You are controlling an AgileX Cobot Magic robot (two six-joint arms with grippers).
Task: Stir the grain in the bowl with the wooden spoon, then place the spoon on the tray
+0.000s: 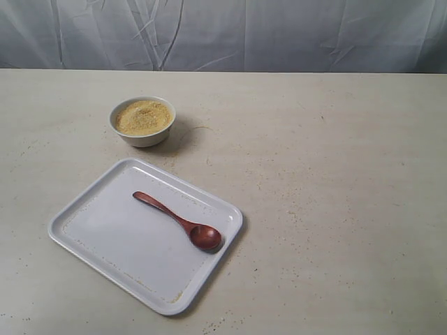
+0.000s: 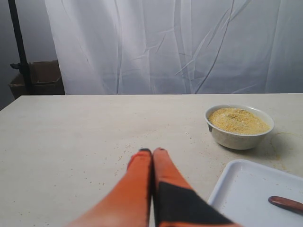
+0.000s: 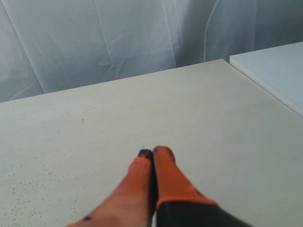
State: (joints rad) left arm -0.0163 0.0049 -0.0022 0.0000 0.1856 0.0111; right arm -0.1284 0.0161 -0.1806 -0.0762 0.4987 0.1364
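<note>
The spoon (image 1: 178, 220) lies on the tray (image 1: 91, 230), its handle pointing toward the bowl (image 1: 142, 134) of grain (image 1: 143, 116), which stands near the tray without touching it. The left gripper (image 2: 152, 151) and the right gripper (image 3: 154, 152) are both clenched, holding nothing.

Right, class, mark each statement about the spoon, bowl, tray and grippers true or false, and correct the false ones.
1. The wooden spoon lies on the tray. True.
2. The grain is in the bowl. True.
3. The bowl stands on the tray. False: it stands on the table, apart from the tray.
4. Both grippers are open. False: the left gripper and the right gripper are shut, holding nothing.
</note>
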